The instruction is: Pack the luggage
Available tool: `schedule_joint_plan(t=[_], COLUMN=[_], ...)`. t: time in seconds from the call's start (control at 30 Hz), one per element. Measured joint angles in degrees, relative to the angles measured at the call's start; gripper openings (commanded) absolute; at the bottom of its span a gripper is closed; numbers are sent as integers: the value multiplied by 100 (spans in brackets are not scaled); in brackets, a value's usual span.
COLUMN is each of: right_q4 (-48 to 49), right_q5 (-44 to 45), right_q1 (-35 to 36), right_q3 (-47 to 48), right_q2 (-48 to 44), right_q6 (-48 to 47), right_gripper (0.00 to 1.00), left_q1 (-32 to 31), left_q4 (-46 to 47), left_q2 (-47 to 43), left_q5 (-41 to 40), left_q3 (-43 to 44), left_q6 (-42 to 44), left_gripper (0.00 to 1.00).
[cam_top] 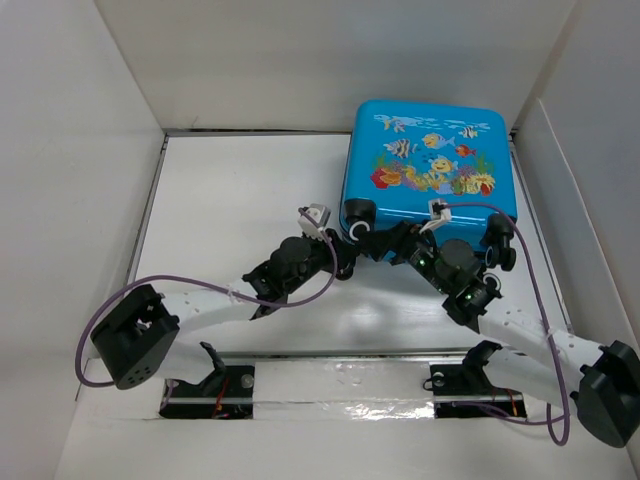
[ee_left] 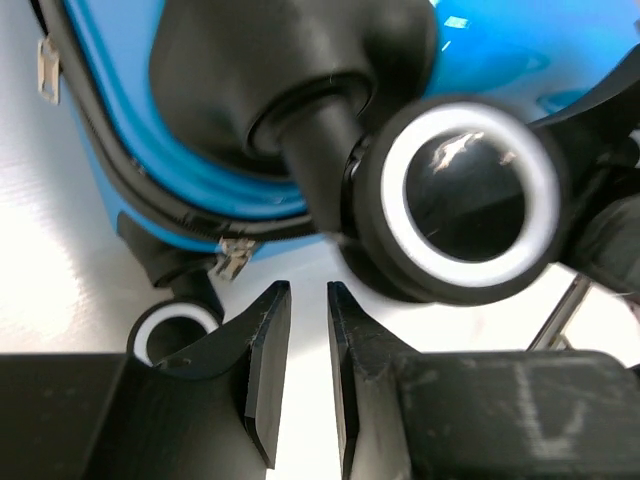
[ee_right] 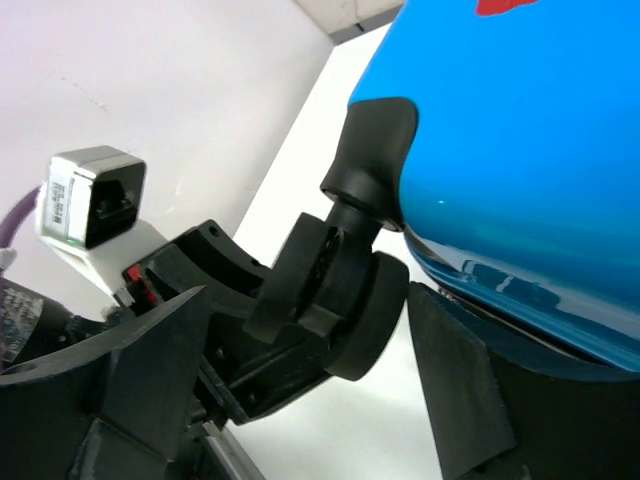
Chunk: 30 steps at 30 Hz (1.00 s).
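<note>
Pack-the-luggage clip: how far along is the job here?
Done, apparently: the luggage lies flat with its lid down. In hand: the right gripper, open, straddles a black wheel; the left gripper, nearly shut and empty, sits beside it. Left: possibly moving the case; zip closure cannot be told.

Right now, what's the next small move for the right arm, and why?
Probably close the right end effector on the wheel: it is open with the wheel between its fingers, and the luggage lies shut, so a grip could steady it.
</note>
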Motion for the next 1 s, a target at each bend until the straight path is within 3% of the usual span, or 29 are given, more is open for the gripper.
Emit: schedule_joint_plan(t=[0.3, 0.57, 0.63, 0.7, 0.73, 0.8, 0.93, 1.0], right_q4=[-146, -96, -68, -37, -46, -61, -57, -44], right_q5=[11, -17, -33, -52, -33, -26, -20, -15], right_q1=[0, 11, 33, 57, 63, 63, 74, 74], right_q3=[138, 168, 184, 197, 199, 199, 199, 199], right_q2=[232, 538, 535, 507, 479, 470, 481, 490], right_q6=[-48, 39, 57, 114, 153, 162, 184, 188], right_gripper=[95, 78, 62, 57, 49, 45, 43, 43], left_q1=[0, 0, 2, 2, 0, 0, 0, 0], left_q4=[-2, -9, -13, -4, 13, 52, 72, 116], left_q2=[186, 186, 186, 186, 184, 179, 181, 245], left_q5=[101, 160, 151, 133, 118, 68, -57, -138], left_q3=[221, 223, 223, 208, 179, 94, -94, -98], left_q6=[11, 13, 15, 15, 13, 4, -9, -4], left_gripper=[17, 17, 17, 18, 19, 22, 40, 40])
